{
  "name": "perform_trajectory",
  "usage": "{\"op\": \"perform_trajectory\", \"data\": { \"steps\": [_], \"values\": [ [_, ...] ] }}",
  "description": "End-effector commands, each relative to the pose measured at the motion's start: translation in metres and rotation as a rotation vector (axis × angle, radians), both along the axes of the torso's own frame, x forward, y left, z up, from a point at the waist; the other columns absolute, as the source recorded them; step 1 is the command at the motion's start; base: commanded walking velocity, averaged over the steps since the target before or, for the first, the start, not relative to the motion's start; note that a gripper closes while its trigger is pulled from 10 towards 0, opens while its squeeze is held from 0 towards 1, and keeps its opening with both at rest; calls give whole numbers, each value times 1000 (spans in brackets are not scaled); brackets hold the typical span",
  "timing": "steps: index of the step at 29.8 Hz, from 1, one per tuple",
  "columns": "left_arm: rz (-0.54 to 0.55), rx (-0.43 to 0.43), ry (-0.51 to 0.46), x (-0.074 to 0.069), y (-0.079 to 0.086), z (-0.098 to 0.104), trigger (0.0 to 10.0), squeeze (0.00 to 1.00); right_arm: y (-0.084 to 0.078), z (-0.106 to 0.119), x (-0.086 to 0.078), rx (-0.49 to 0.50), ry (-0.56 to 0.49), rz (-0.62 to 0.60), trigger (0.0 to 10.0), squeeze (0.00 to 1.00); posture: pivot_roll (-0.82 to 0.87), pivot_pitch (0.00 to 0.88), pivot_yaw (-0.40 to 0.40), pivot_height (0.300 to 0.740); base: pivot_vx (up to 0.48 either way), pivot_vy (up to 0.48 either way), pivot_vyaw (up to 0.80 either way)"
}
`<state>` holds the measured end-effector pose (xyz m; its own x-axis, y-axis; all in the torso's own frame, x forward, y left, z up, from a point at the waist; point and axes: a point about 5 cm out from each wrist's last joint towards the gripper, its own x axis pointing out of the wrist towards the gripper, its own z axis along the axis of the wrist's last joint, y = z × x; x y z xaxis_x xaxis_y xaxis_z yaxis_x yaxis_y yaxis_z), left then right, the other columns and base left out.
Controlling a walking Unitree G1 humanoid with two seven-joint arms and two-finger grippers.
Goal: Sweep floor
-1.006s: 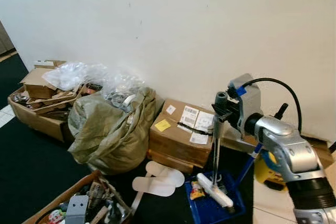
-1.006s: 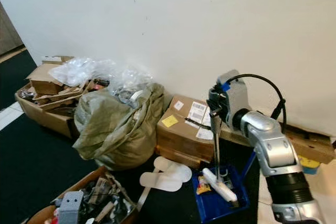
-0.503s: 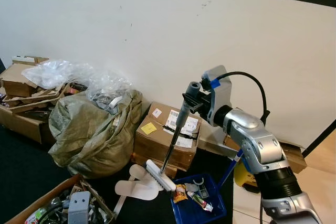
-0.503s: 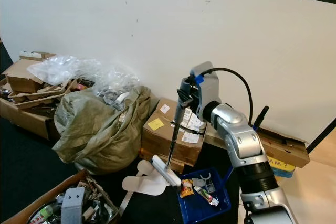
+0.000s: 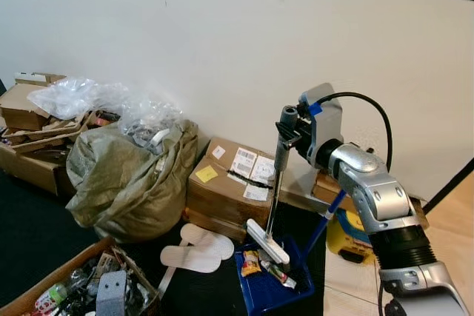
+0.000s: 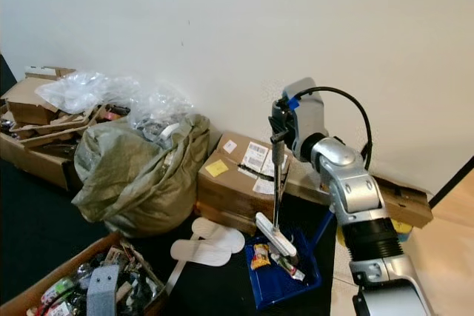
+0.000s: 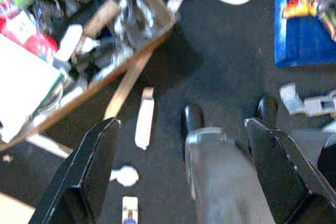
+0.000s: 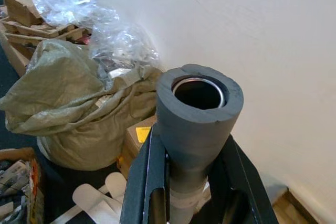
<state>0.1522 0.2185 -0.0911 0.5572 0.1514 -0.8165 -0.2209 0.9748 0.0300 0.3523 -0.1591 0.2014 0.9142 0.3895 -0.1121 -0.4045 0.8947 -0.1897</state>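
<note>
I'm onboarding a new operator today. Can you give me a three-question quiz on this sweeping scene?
1. True or false: the right gripper is shut on the broom handle.
2. The broom head is over: A) the slippers B) the blue dustpan C) the sack
3. What hue is the sticky note on the box?

Key: 1 true; 2 B; 3 yellow.

Left wrist view is blurred; the open box (image 5: 44,297) of clutter is cut off by the frame edge
</note>
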Motion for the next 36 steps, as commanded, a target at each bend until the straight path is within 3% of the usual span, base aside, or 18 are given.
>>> {"op": "perform_trajectory", "data": {
  "steps": [1,9,13,21,23,25,28,30,32,36],
  "values": [
    [4,-6,26,-12,2,-4,10000,0,-5,17,3,19,-87,-26,10000,0,-138,0,-84,740,-300,0,0],
    [4,0,49,-25,8,-7,10000,0,-9,26,4,27,-103,-29,10000,0,-146,0,-77,740,-316,0,0],
    [0,3,58,-28,10,-7,10000,0,-20,48,3,54,-137,-30,10000,0,-146,0,-77,740,-324,0,0],
    [-24,-14,56,-20,-12,-9,10000,0,-42,64,3,-32,-165,-96,10000,0,-153,0,-73,740,-325,0,0],
    [-40,-24,48,-14,-27,-10,10000,0,-63,62,5,-102,-150,-218,10000,0,-151,0,-68,740,-321,0,0],
    [-46,-27,45,-11,-32,-9,10000,0,-73,62,5,-122,-140,-276,10000,0,-151,0,-66,740,-317,0,0],
    [-46,-27,45,-11,-32,-9,10000,0,-73,62,5,-122,-140,-276,10000,0,-151,0,-66,740,-315,0,0],
    [-60,-29,39,-5,-40,-8,10000,0,-91,64,2,-100,-105,-362,10000,0,-153,0,-56,740,-309,0,0],
    [-60,-29,39,-5,-40,-8,10000,0,-91,64,2,-100,-105,-362,10000,0,-153,0,-56,740,-307,0,0],
    [-67,-20,29,2,-35,-5,10000,0,-109,69,-4,-56,-59,-407,10000,0,-157,0,-49,740,-305,0,0]
  ]
}}
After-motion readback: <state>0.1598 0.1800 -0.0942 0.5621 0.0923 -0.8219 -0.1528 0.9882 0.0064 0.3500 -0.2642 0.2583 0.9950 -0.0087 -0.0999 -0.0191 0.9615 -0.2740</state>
